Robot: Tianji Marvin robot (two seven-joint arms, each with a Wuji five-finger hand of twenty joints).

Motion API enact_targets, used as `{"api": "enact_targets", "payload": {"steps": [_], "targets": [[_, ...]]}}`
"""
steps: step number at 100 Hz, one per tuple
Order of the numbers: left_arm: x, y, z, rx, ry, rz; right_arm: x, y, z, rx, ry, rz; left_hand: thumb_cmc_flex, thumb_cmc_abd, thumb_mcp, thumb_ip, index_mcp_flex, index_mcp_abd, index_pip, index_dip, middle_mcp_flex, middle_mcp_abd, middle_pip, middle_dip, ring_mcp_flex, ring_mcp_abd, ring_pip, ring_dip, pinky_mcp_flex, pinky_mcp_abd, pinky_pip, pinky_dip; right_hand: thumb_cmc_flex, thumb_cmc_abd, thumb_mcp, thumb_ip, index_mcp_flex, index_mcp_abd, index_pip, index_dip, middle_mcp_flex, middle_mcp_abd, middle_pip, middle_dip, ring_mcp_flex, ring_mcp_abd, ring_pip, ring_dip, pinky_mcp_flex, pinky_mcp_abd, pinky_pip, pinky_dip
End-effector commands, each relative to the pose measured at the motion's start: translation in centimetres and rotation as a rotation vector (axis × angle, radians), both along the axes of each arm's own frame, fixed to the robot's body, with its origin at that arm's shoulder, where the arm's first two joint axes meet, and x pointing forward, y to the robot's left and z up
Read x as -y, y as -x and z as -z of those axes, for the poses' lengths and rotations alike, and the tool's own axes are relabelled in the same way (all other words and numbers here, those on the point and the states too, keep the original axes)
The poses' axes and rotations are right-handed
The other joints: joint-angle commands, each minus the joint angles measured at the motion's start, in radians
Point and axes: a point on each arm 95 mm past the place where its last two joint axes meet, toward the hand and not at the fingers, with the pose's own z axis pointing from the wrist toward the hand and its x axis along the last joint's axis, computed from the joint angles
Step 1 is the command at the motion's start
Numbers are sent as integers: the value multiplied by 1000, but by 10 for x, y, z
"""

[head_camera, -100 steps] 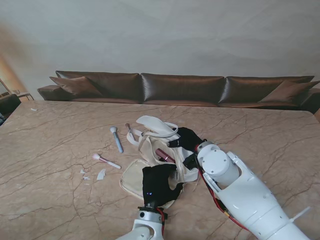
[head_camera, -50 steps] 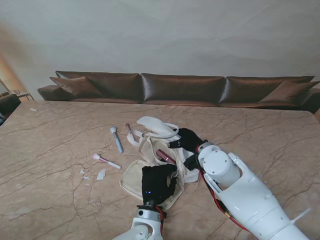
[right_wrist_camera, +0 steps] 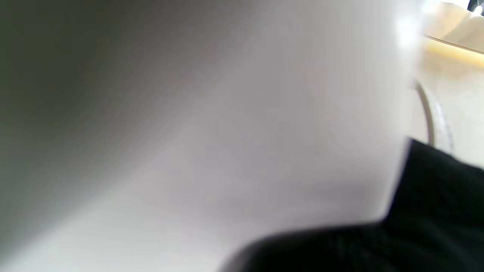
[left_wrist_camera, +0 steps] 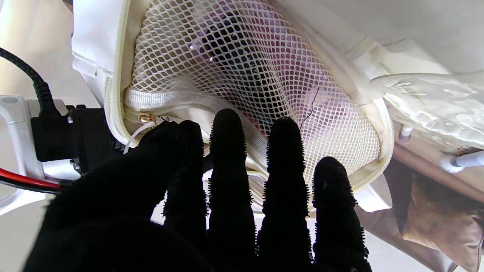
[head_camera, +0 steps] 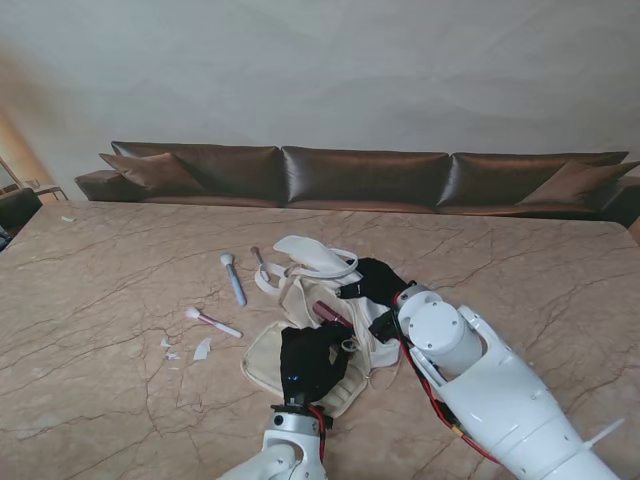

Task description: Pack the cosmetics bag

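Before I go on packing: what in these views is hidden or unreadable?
- Right wrist view: blurred grey, something too close to the lens; nothing identifiable.
- Right hand: stand view, fingers hidden in the bag; grip unclear.
- Left hand: whether it grips the bag's edge is unclear.
- Dark item behind the mesh: left wrist view, netting obscures it.
- White bits: too small.

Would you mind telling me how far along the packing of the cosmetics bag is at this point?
Partly done. A dark red item already lies in the open cosmetics bag. Both hands are at it: the left hand has its fingers at the mesh pocket, the right hand at its far side. Left outside: the blue brush and pink brush.
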Motion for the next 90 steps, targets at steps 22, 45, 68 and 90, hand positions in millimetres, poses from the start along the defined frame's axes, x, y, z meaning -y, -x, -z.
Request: {"api": "enact_targets", "payload": {"steps": [22,45,68,90], "targets": [[1,3,-3,25,55,25,-7,0,-4,7,-13,-19,-42,34,-22,-19,-18,-23,24,10,-2,-19,49,-18,42,-36,32,18,30,-31,48,28,63,36,115,22,88,-208,94,23,44,-8,57,0,82,-15,153,42,64,-46,103,-1],[-1,8,2,40,85,78,-6,0,-4,7,-13,-15,-182,-172,202,-5,-19,-68,-85,-15,24,-75,-16,26,40,-61,-11,8,34,-35,24,15,62,37,114,21,88,-208,94,23,44,-7,57,0,82,-16,155,43,64,-46,104,-2],[1,10,9,72,80,116,-7,2,-2,2,-15,-12,-184,-224,217,-24,27,-161,-16,-2,-38,-97,-40,67,-7,-76,-51,16,10,-40,-23,-1,64,40,113,21,87,-208,94,22,43,-8,57,0,82,-16,155,43,64,-46,104,-2],[7,11,10,91,121,120,-7,2,-1,0,-17,-16,-192,-186,222,-15,-27,-166,-14,7,-195,-76,28,-16,-64,-84,-36,69,-20,-60,-29,23,64,41,111,20,86,-209,94,22,42,-8,58,1,82,-17,156,42,64,-46,105,-2]]}}
